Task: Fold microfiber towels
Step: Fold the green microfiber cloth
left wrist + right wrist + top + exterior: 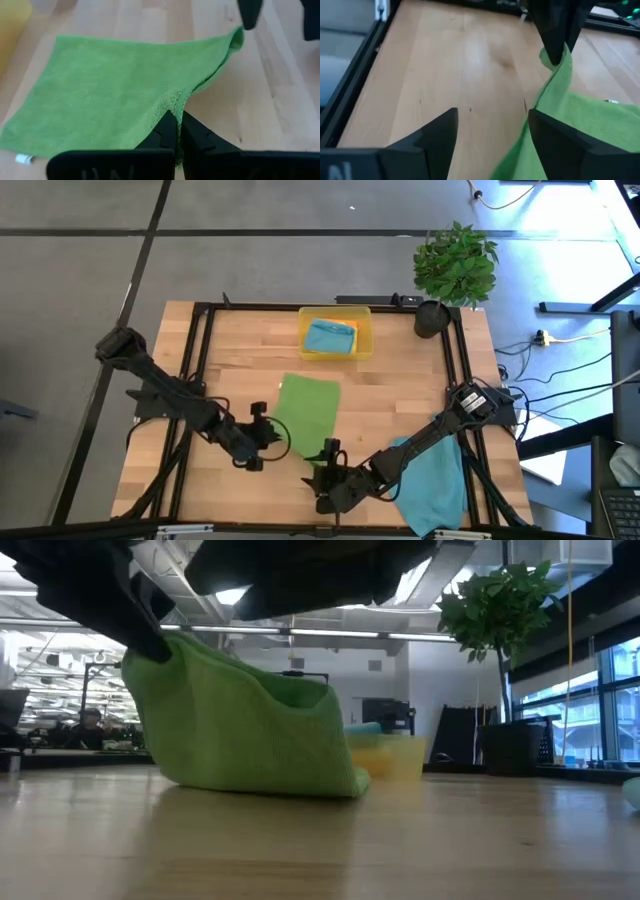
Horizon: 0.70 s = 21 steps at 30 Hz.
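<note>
At the table's near edge, around six o'clock in the overhead view, my right gripper [330, 450] stands with its two dark fingers [440, 135] spread wide and nothing between them; the green towel [305, 412] runs just beside one finger, and whether cloth touches it I cannot tell. Out at four o'clock a teal-blue towel [432, 480] lies spread over the table's near right corner, with my right arm crossing above it. Toward eight o'clock from the table's middle, my left gripper [266, 434] is pinched tight on the near left corner of the green towel, the cloth bunching into a small ridge where the fingertips [167, 127] meet. That corner is lifted off the wood, so from table height the towel rises like a slack tent on one side and sags down to rest on the boards on the other. The rest of the green towel lies flat and open near the centre of the wooden table [400, 390]. Farther off, at twelve o'clock by the far edge, a translucent yellow tray [335, 335] holds another teal-blue towel [328, 336] with an orange towel [349, 326] showing at its edge. Farthest, near one o'clock at the far right corner, stands a potted plant [455, 265].
</note>
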Tool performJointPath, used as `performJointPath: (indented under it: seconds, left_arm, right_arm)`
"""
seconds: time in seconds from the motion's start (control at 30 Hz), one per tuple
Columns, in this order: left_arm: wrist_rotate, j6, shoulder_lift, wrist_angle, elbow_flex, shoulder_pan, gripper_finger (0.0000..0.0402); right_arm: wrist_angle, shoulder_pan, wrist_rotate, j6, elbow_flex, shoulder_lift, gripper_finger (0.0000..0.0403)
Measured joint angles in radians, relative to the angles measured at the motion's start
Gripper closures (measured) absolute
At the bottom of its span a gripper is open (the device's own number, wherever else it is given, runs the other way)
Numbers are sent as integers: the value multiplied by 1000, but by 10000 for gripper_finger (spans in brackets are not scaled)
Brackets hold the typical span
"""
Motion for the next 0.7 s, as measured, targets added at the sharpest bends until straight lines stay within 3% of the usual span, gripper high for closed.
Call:
performJointPath:
  seconds: [0.37, 0.7]
  left_arm:
    - [79, 25, -23, -26, 0, 87, 401]
    - [102, 44, -26, -27, 0, 107, 401]
  right_arm:
    - [-20, -29, 13, 110, 0, 16, 160]
    - [-140, -30, 41, 227, 0, 45, 160]
